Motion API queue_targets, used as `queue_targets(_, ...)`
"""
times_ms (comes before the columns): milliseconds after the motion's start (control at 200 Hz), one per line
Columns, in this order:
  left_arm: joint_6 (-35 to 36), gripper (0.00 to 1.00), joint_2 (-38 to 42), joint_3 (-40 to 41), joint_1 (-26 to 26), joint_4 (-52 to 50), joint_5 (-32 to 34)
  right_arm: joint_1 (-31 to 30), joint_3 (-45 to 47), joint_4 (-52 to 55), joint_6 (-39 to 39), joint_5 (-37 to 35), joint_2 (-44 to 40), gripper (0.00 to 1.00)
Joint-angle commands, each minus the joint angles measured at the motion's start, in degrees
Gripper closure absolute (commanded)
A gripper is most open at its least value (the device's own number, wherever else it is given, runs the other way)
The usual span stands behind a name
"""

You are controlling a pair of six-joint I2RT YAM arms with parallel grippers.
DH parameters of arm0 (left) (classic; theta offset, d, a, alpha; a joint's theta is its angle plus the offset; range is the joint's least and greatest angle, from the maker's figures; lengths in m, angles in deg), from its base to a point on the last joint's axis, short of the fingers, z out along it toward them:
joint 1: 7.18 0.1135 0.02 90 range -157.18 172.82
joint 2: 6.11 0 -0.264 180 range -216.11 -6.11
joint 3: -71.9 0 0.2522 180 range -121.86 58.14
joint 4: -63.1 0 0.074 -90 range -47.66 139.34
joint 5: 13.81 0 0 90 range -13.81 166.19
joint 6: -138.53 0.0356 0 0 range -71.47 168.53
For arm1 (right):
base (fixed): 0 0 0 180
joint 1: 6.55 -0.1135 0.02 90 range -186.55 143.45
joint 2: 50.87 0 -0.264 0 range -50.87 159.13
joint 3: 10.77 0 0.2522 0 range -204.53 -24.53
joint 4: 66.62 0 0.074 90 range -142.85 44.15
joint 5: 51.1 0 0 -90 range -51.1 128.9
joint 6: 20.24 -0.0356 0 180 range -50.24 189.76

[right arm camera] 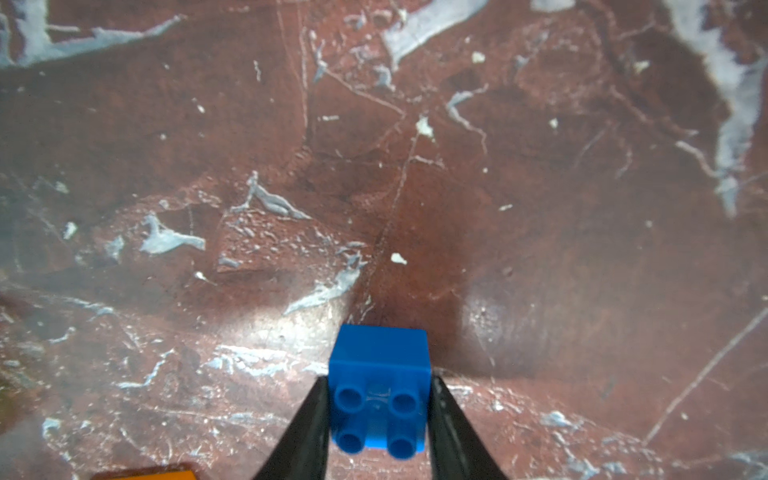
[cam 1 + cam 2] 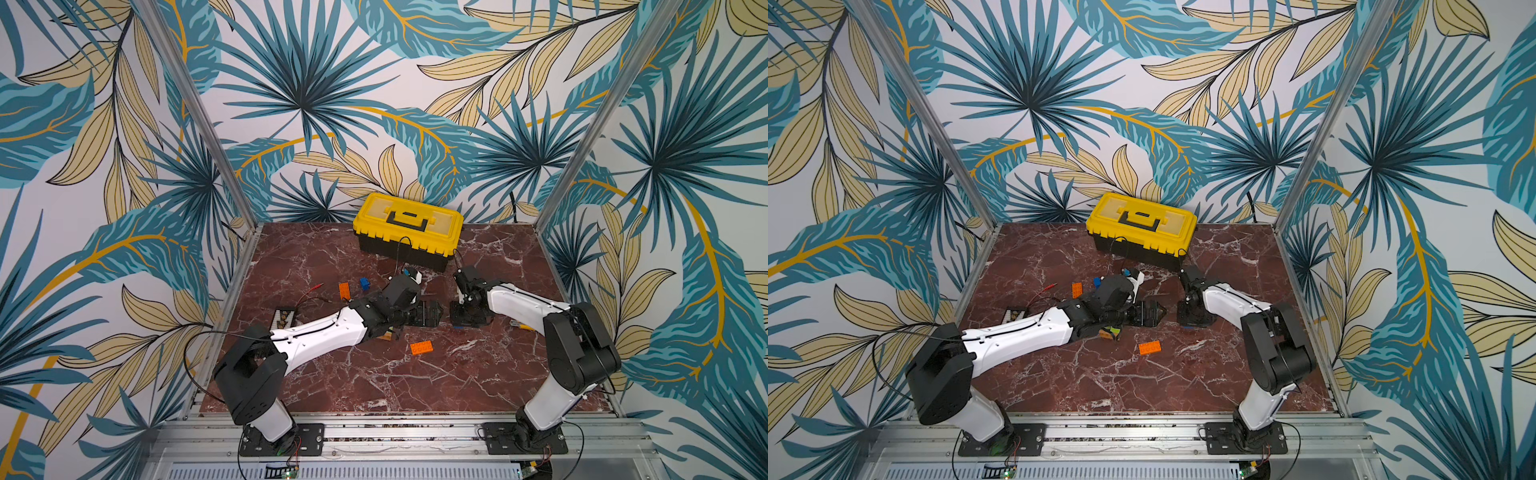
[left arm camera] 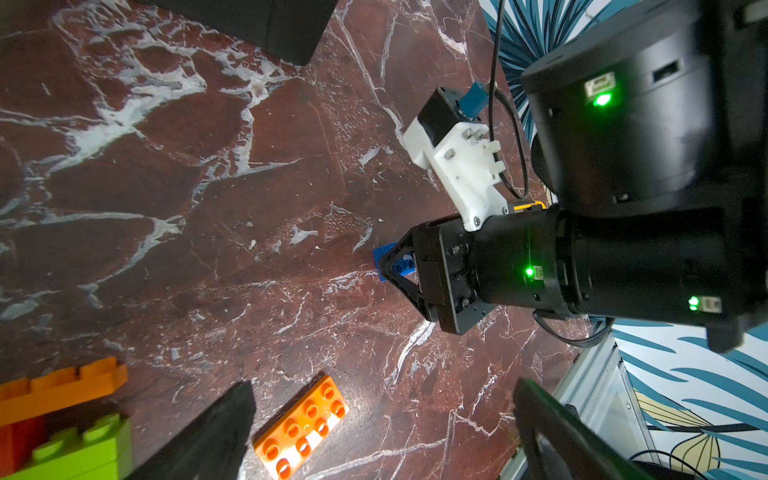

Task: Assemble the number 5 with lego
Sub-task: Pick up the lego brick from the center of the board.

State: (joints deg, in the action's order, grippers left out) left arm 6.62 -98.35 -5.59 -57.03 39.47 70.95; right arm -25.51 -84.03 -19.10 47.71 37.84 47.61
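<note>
While the right gripper pinched the blue brick by its sides at the table, likely to leave studs free, the left gripper hung wide open, empty, near an orange brick.

toolbox at table rear; lego mid-table, before it

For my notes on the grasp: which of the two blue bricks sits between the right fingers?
The blue brick at mid-table, clamped between the right fingers; the other blue brick lies free beside an orange brick.
</note>
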Motion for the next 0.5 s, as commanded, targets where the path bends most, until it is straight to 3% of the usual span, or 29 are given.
queue_targets(0,-0.22,0.0,1.06,1.94,-0.25,1.12,-0.26,-0.15,0.18,1.38,0.93,-0.92,0.74,0.64)
queue_targets(120,-0.23,0.0,1.0,1.98,-0.19,1.03,-0.21,-0.13,-0.08,1.57,1.32,-0.71,0.77,0.7)
queue_targets(496,1.26,0.0,3.29,3.5,-0.17,1.55,1.6,-2.21,2.25,2.85,-2.46,1.83,-7.36,0.71)
